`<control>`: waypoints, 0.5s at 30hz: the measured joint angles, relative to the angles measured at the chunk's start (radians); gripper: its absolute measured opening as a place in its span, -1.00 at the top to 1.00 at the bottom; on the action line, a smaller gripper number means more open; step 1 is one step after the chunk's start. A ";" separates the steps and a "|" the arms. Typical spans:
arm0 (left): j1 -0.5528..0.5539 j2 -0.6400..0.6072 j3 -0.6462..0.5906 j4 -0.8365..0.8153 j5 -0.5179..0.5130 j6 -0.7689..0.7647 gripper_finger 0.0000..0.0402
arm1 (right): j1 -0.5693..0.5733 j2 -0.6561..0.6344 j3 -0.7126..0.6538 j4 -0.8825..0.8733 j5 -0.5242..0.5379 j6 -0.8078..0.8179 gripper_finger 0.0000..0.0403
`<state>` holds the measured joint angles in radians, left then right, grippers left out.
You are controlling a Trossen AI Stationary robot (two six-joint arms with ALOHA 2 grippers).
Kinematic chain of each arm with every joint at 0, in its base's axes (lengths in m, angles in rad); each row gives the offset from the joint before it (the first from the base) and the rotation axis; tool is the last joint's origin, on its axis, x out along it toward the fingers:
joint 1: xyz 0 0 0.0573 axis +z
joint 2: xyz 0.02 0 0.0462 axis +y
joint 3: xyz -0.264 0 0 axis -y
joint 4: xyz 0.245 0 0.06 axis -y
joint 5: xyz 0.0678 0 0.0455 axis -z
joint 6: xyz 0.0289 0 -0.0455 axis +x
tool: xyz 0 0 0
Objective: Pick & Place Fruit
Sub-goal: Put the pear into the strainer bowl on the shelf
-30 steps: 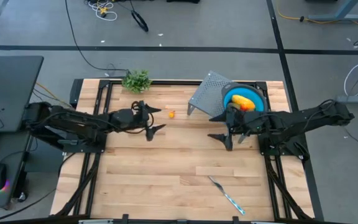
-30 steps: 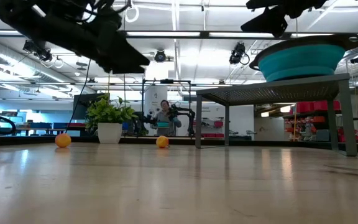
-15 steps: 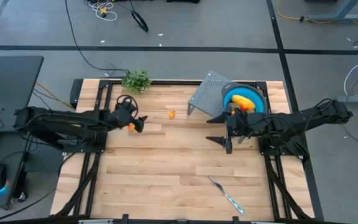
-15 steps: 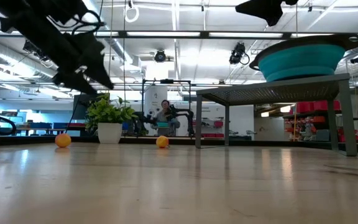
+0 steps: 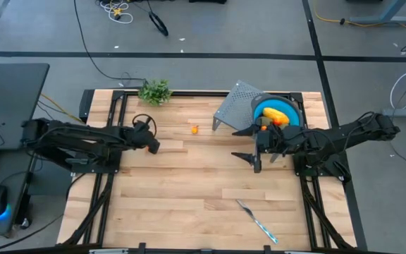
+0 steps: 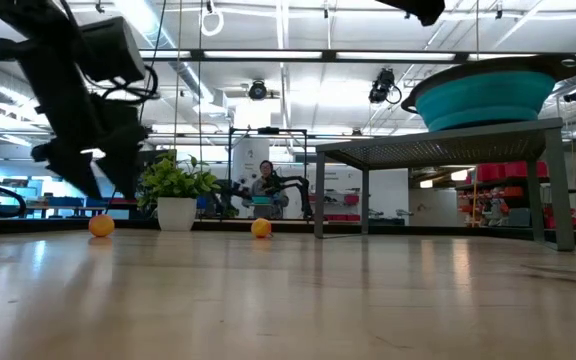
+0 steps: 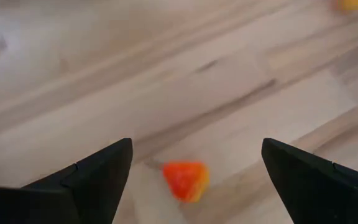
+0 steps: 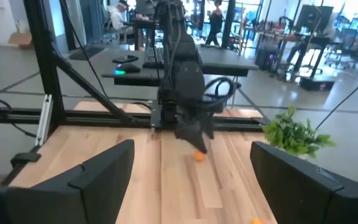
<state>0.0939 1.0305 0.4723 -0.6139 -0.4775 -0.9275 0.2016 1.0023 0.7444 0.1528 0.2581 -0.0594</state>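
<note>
A tiny orange-red fruit (image 7: 186,180) lies on the wooden table, just below my left gripper (image 7: 196,146). The gripper is open, points down, and its fingers stand on either side of the fruit without touching it. In the high view the gripper (image 5: 151,145) hides this fruit. In the low view the fruit (image 6: 101,226) rests on the table under the gripper (image 6: 93,185). A second orange fruit (image 5: 194,129) lies farther right. A blue bowl (image 5: 292,113) on a metal rack (image 5: 232,104) holds a yellow piece (image 5: 275,113) and an orange piece. My right gripper (image 5: 246,144) hovers open and empty beside the rack.
A leafy green sprig (image 5: 155,92) stands at the table's far edge. A knife with a blue handle (image 5: 258,221) lies near the front edge. The rack's legs (image 6: 365,196) stand on the table's far right part. Bare wood lies in the middle and front.
My left gripper has gone toward the table's left edge and tipped from level to pointing down, coming over the orange-red fruit. My right gripper has risen a little. The fruits have stayed in place.
</note>
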 joint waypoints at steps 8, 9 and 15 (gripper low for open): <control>-0.013 0.103 -0.019 0.002 0.009 -0.046 -0.82 | -0.004 0.000 0.000 0.021 0.001 -0.033 -0.65; -0.013 0.112 -0.019 0.010 -0.001 -0.046 -0.82 | -0.006 0.000 0.000 0.020 0.001 -0.034 -0.65; -0.013 0.141 -0.019 0.037 0.003 -0.035 -0.82 | -0.011 0.000 0.000 0.033 0.002 -0.035 -0.65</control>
<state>0.0811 1.1719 0.4538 -0.5766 -0.4741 -0.9628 0.1909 1.0023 0.7444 0.1859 0.2596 -0.0948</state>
